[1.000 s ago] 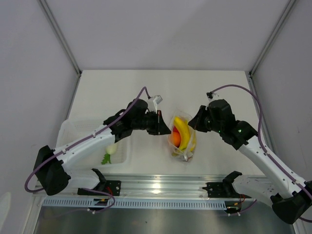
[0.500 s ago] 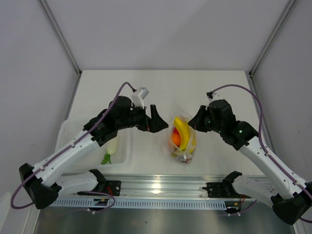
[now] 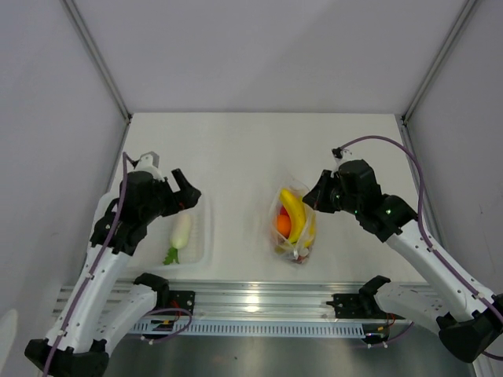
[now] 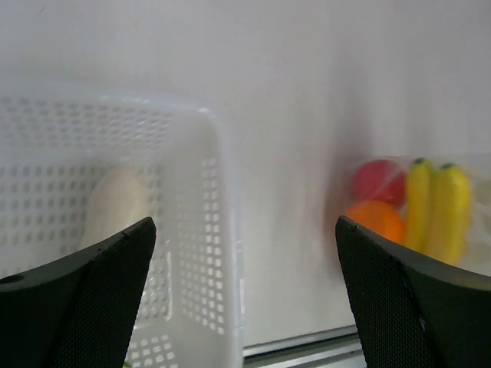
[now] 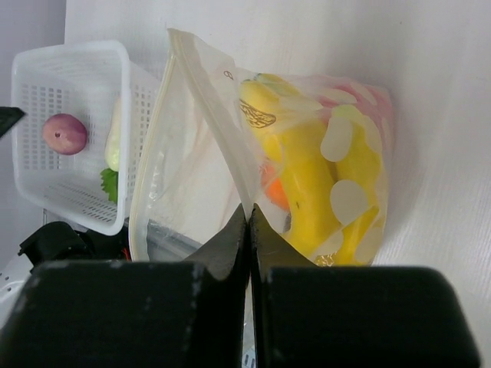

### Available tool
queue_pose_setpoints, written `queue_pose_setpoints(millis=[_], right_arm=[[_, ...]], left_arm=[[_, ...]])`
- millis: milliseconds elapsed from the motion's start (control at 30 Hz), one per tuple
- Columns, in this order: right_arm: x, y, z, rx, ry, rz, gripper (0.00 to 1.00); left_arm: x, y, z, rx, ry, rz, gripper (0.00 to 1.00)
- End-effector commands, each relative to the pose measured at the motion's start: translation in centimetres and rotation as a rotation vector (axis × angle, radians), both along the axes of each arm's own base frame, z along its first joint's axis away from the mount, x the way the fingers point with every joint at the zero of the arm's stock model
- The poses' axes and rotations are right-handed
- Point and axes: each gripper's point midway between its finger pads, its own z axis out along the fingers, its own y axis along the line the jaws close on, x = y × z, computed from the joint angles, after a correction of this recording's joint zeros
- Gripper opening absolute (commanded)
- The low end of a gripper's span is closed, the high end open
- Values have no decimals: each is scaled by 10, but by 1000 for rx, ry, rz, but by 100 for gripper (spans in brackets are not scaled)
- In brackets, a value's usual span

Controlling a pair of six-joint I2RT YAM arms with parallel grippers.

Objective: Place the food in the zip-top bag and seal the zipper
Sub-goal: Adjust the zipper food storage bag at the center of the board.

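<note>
The zip-top bag [image 3: 295, 228] lies on the white worktop [image 3: 259, 149] a little to the 3 o'clock side of its centre in the top view. The right gripper [image 5: 248, 221] has its jaws pressed together on the bag's mouth edge, pinching the clear film at the bag's 2 o'clock corner. In the right wrist view the mouth gapes wide, and the zipper [image 5: 201, 100] runs as a thin strip along the raised lip, unsealed.

Four pieces of food show through the plastic. Two yellow bananas lie lengthwise. An orange one [image 3: 283, 226] sits against the bananas' 9 o'clock side, and a red apple [image 4: 377, 180] lies just beside the orange one.

At 9 o'clock from the bag, well apart from it, stands a perforated white tray [image 3: 202, 236]. It holds the white radish [image 3: 181, 229], whose green leaves point toward 6 o'clock in the top view. The right wrist view shows a dark red-purple round one [image 5: 64, 134] in the tray too, beside the radish.

The left gripper [image 3: 185, 190] hangs over the tray's 12 o'clock end with its jaws spread wide and nothing between them. In the left wrist view its fingers [image 4: 84, 284] frame the tray wall and the bag beyond.
</note>
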Motion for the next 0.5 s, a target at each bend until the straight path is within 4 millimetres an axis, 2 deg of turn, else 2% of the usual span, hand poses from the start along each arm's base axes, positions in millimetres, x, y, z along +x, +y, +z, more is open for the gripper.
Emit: queue_pose_setpoints(millis=[0,167,200,267,467], right_arm=[[1,6,16,34,-52,40,0],[-1,7,14,34,-51,55,0],[-1,7,14,35,-53,56,0],[-3,7,15,36,-54,63,0],[-6,11,14,45,-49,92,0]], left_arm=[[-15,25,-63,51,204,79,100],[-18,34,-108,72,350,137,99],[-17,44,-117,97,370,190,99],[-17,53,-122,88,405,271,100],[-19,120,-116,76,461,668,99]])
